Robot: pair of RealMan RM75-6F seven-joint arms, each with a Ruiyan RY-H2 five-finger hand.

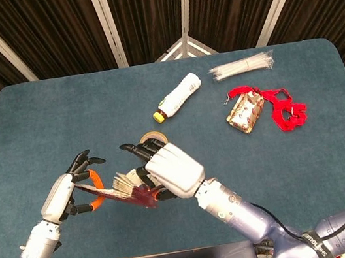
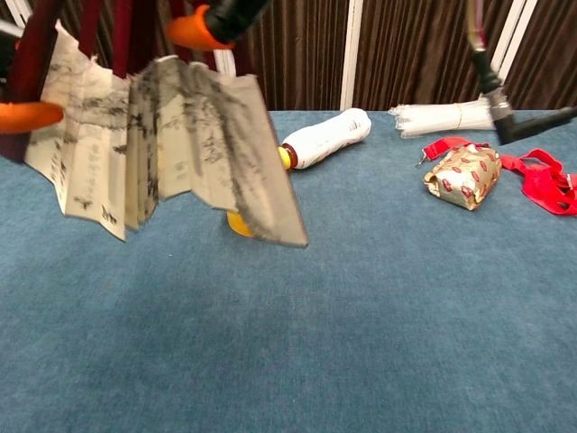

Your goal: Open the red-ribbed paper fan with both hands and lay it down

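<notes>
Fan (image 2: 162,144): held in the air over the near left of the table (image 1: 38,118), partly spread; the printed paper hangs in pleats below the dark red ribs, so the pivot end seems to be up in the hands and the leaf pointing down.
Left hand (image 1: 64,195): pinches the left outer rib between an orange-tipped thumb and fingers, the other fingers fanned out; it looks to be the anchor side.
Right hand (image 1: 169,169): grips the right outer rib from above, its broad back turned up to the head camera; I judge it is the one pulling the ribs apart, though the pleats bunch nearer the right.
Stage: the fan is perhaps half open and not yet laid down; more spreading, then lowering flat, is what remains.
Risk: the paper folds are thin and hang loose, so a hard tug could tear them.
Tape roll (image 1: 153,137): lies just beyond the right hand, close enough to sit under the fan when it comes down.
Bottle (image 1: 177,96): on its side, further back, near mid-table.
Gift box (image 1: 244,112): far right, touching a red ribbon (image 1: 283,110).
Plastic bundle (image 1: 242,65): near the far edge, well clear of the work.
</notes>
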